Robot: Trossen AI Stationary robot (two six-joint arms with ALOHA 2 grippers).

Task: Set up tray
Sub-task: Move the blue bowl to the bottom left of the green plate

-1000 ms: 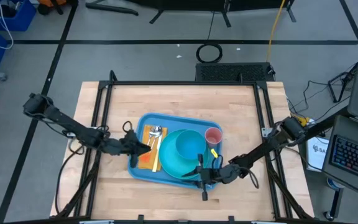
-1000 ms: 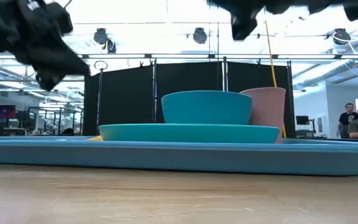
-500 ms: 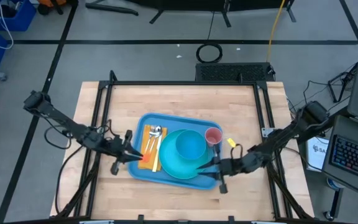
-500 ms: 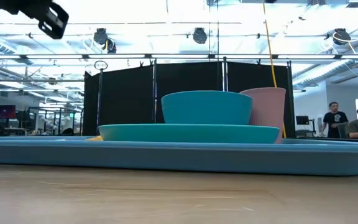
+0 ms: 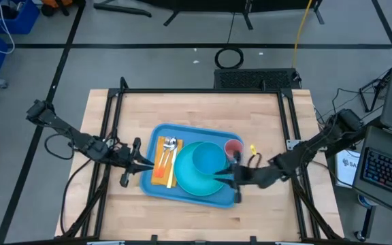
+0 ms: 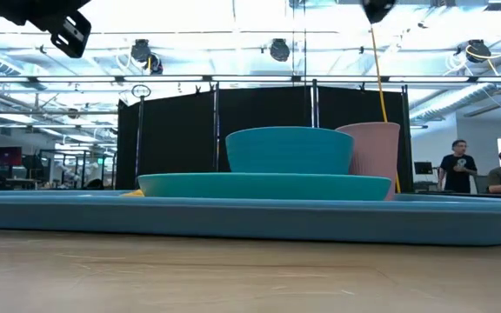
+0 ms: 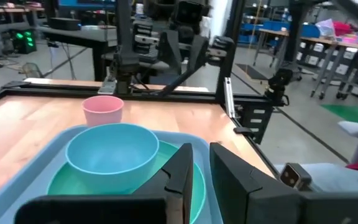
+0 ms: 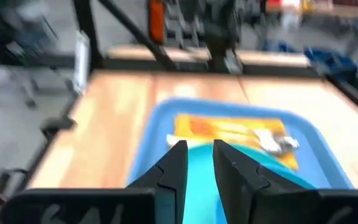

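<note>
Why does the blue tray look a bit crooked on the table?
The tray sits slightly turned against the table edges. Otherwise nothing stands out: the bowl is upright on the plate, the pink cup stands upright, and the cutlery lies on the orange napkin. Nothing is spilled.

Light-blue rimmed tray (image 5: 156, 187) lies flat, mid-table, loaded with dishes.
</note>
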